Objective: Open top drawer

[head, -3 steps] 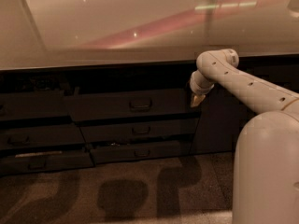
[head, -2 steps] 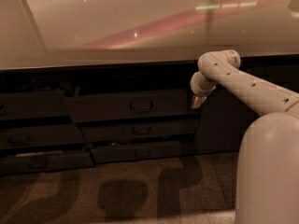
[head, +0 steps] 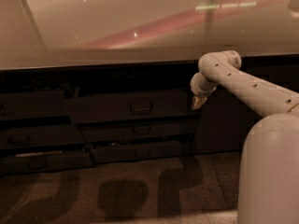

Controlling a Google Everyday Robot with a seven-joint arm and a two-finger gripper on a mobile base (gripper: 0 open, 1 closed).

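In a dim room, a glossy pale bench point(head: 140, 27) runs above dark drawer stacks. The top drawer point(head: 107, 107) sits just beneath it and looks shut, with its loop handle point(head: 140, 107) at centre. The hand point(head: 198, 101) hangs at the drawer's right end, apart from the handle, and has hardly shifted in the last second. I cannot tell whether it is open or closed. Nothing is grasped, so the pull seems not to have begun.

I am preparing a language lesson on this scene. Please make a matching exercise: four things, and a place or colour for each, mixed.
1 top drawer
2 gripper
3 countertop
4 robot body

a pale, glossy, along the top
b beside the top drawer's right end
c dark, flat, below the countertop
d white, lower right corner

Pairs: 1-c, 2-b, 3-a, 4-d
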